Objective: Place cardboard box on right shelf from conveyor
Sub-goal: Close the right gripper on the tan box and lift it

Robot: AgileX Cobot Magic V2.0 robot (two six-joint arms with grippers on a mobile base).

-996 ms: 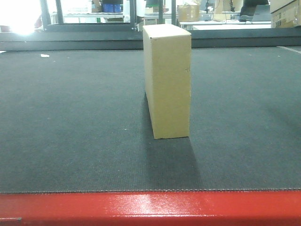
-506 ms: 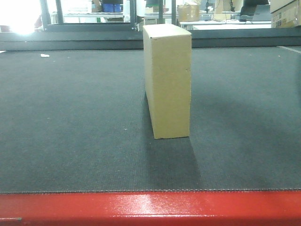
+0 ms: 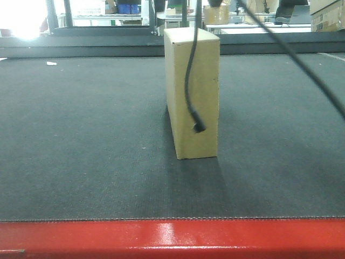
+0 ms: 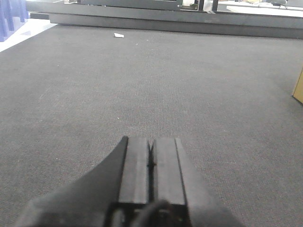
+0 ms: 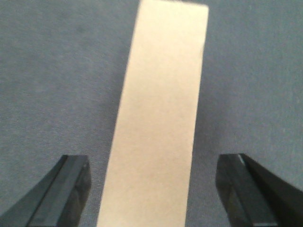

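The tan cardboard box (image 3: 207, 97) stands upright on the dark grey belt of the conveyor (image 3: 81, 135), whose red frame edge (image 3: 172, 237) runs along the front. In the right wrist view I look down on the box's narrow top (image 5: 161, 118). My right gripper (image 5: 154, 160) is open above it, one finger on each side and clear of the cardboard. My left gripper (image 4: 151, 142) is shut and empty, low over bare belt, with a corner of the box (image 4: 299, 87) at the far right. The right shelf is out of view.
A black cable (image 3: 187, 81) hangs in front of the box and a second cable (image 3: 302, 59) crosses the upper right. A white scrap (image 3: 51, 63) lies on the far belt. Blue bins (image 4: 9, 19) stand beyond the belt's left side. Cartons (image 3: 326, 16) sit behind.
Two black cables have come into the front view, one now dangling in front of the box. The box has not moved.
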